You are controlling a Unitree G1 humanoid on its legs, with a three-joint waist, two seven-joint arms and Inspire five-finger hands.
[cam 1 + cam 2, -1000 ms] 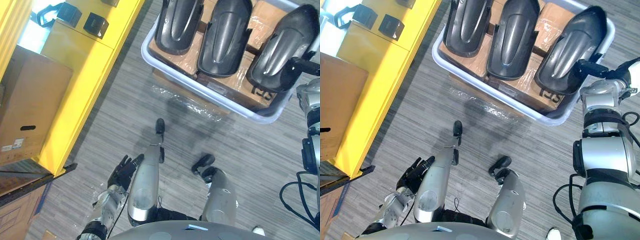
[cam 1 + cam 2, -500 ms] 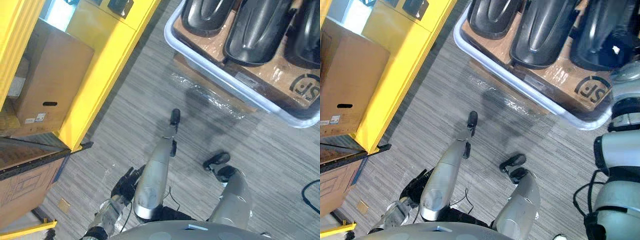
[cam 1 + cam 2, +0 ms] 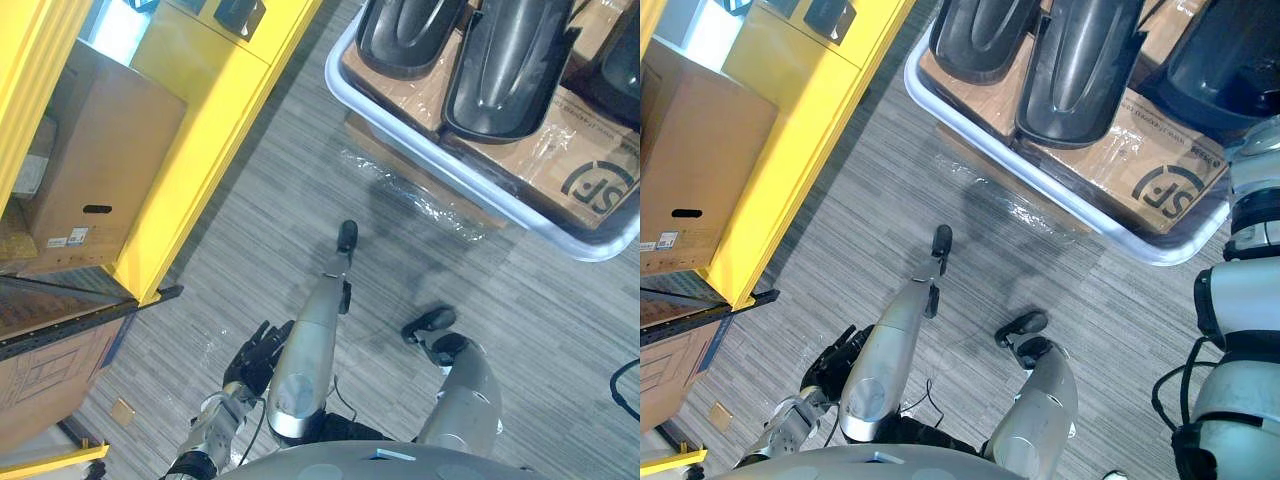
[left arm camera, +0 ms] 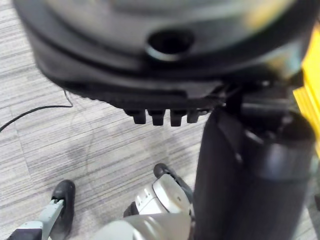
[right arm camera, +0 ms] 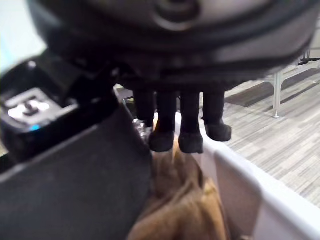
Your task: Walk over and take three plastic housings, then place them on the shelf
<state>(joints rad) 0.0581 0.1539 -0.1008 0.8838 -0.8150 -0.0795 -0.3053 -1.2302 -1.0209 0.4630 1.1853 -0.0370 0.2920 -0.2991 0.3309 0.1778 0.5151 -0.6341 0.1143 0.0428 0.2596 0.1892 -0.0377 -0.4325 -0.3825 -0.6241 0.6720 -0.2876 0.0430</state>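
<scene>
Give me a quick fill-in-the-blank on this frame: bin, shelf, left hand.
1. The black housings lie in the white bin on sheets of ___.
2. The shelf beside the bin is coloured ___.
3. The left hand hangs low over the floor, holding ___.
Missing words: cardboard; yellow; nothing.

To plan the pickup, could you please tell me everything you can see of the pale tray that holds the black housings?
The tray is pale lilac-white plastic with a rounded rim and low walls. It appears to rest on a film-wrapped carton on the grey floor. Inside, film-wrapped cardboard boxes bear glossy black housings. The right hand hangs just over its wall.
</scene>
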